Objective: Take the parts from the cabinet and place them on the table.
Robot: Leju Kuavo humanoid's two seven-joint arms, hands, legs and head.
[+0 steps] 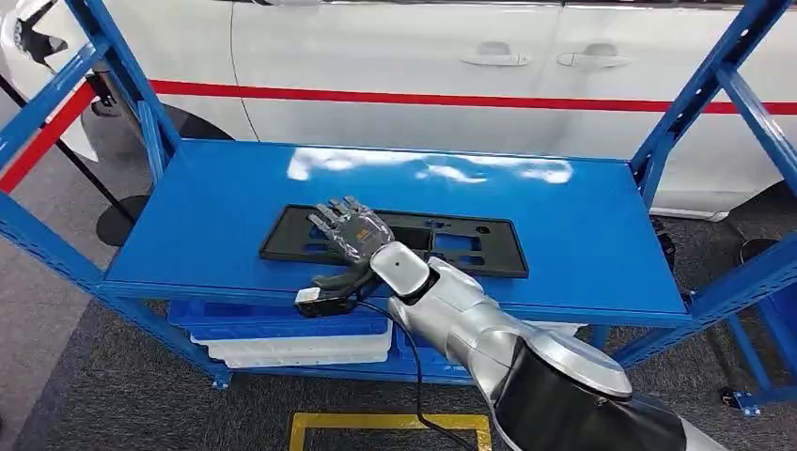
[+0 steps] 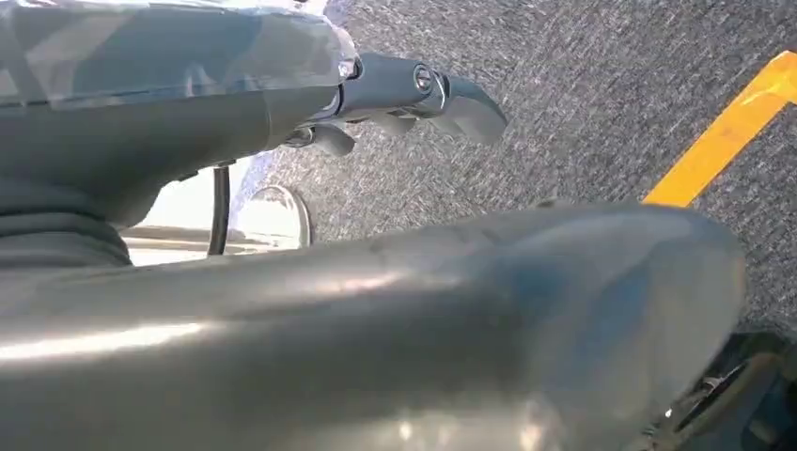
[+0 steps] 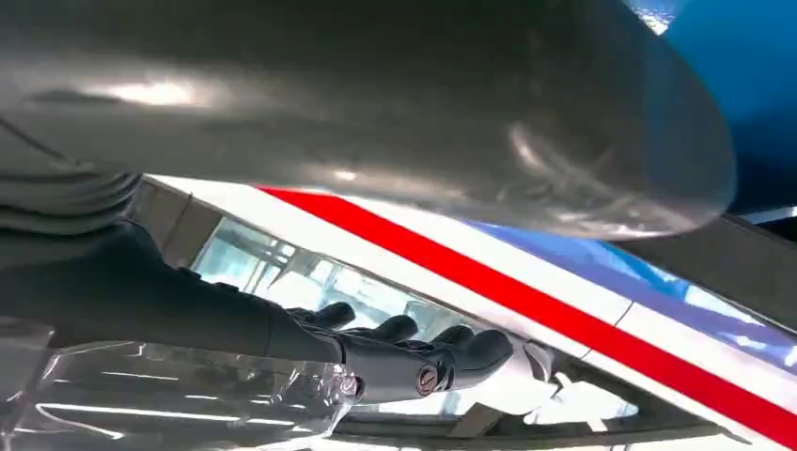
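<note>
Step in hand: the pick, at the reach-and-contact stage. The right hand (image 1: 350,235) lies palm down over the near left part of the black plate (image 1: 470,246), a flat perforated panel lying on the blue shelf (image 1: 583,216) of the cabinet. Its fingers (image 1: 331,214) are stretched out flat and apart over the part; the thumb (image 1: 331,279) hangs past the part's near edge, close to the shelf's front lip. Nothing is gripped: the hand is open. Whether the palm actually touches the plate cannot be told from the head view.

The left hand (image 2: 414,94) hangs over grey carpet with a yellow floor line (image 2: 724,132) beyond it; its fingers are extended with nothing in them, the hand open.

Part is still wholly on the shelf, most of it extending away from the hand toward the arm's outer side.

Judgement on next move: the plate is thin and flat, so the fingers need an edge. Likely needs the thumb under the near edge, fingers pressing on top, then a lift clear of the blue uprights (image 1: 691,103). An off-centre hold could let the long end droop.
</note>
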